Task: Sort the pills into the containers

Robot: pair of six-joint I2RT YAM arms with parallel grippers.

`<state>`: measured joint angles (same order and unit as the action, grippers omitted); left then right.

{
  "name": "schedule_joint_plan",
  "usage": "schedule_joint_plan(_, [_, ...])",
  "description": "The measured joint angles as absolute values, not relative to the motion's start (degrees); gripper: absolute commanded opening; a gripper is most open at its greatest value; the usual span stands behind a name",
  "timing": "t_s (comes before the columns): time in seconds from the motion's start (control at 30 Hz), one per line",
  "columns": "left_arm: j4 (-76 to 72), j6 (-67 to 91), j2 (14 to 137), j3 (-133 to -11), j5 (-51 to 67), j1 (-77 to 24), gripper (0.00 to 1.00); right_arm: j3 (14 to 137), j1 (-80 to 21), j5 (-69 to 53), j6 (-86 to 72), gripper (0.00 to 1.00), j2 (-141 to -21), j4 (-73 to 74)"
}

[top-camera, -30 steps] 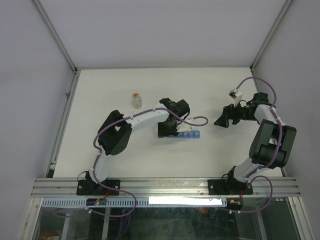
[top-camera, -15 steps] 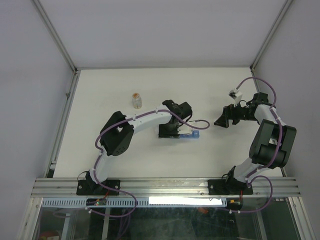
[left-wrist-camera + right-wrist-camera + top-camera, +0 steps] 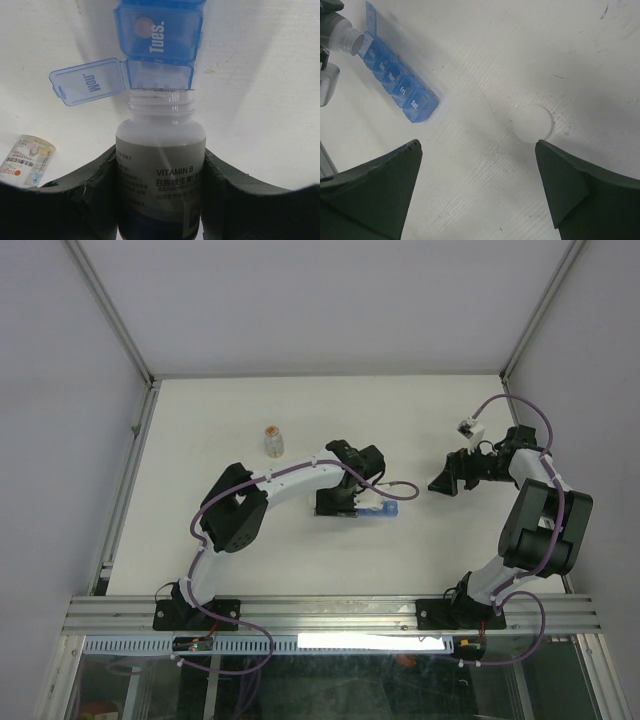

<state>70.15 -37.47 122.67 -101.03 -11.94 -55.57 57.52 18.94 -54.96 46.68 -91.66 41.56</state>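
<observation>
Containers [image 3: 382, 510] [image 3: 159, 30] [image 3: 400, 90]: one translucent blue strip of small lidded compartments in a row, lying flat near the middle of the counter [image 3: 300, 400], a little toward its near edge and running roughly parallel to that edge. Lids are lettered by day; "Tues.", "Fri." and "Sat." are legible. The end compartment marked "Mon." has its lid swung open to the side. A round pale-orange tablet [image 3: 145, 26] shows through the "Tues." lid. White bottle [image 3: 160, 165] [image 3: 342, 35]: labelled "VITAMIN B", uncapped, tipped over with its threaded mouth at the rim of the open compartment. Left hand [image 3: 338, 502] [image 3: 160, 172]: clamped on the white bottle, one dark finger pressed to each side of its body. Right hand [image 3: 446, 480] [image 3: 480, 200]: fingers spread wide apart, holding nothing, raised over the right half of the counter. White round disc [image 3: 533, 122]: lying flat on the counter below the right hand, well apart from the strip. Clear vial [image 3: 273, 441] [image 3: 25, 160]: orange contents and a printed label, toward the far left of the counter, apart from the left hand. Counter: matte white, finely ribbed in close view, with a few small dark scuffs. Room: pale grey wall panels on the far, left and right sides, joined by aluminium posts [image 3: 110, 315] at the far corners. An aluminium rail [image 3: 330, 612] runs along the near edge and carries both arm bases. Purple cables [image 3: 525, 412] run along the arms.
</observation>
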Motion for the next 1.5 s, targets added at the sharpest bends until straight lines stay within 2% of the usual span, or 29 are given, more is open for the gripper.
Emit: schedule_joint_plan(1.5, [71.83, -34.83, 122.91, -102.28, -14.96, -56.64, 0.0, 57.52, 18.96, -55.81, 47.9, 0.99, -91.66, 42.76])
